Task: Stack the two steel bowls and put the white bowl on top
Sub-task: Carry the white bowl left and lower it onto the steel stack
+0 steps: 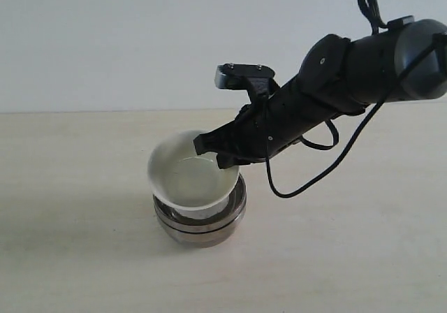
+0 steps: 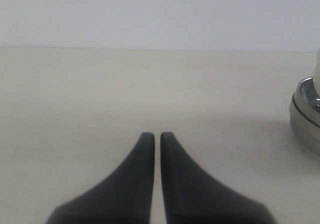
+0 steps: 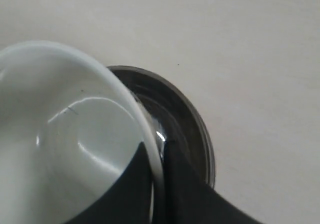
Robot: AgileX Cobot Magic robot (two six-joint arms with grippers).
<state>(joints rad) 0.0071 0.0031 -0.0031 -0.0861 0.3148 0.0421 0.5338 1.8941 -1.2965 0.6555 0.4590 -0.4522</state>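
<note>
The two steel bowls (image 1: 202, 226) sit nested, one inside the other, on the pale table; their rim shows at the edge of the left wrist view as steel bowls (image 2: 306, 115) and as steel bowls (image 3: 192, 124) in the right wrist view. The white bowl (image 1: 188, 173) is tilted, its low side inside the stack. My right gripper (image 1: 220, 156) is shut on the rim of the white bowl (image 3: 60, 129), one finger inside and one outside, right gripper (image 3: 156, 151). My left gripper (image 2: 157, 136) hovers over bare table to one side of the stack, shut with nothing between the fingers.
The pale table (image 1: 84, 257) stretches around the stack. A black cable (image 1: 314, 177) loops below the right arm, hanging above the table to the right of the bowls. A plain wall stands behind.
</note>
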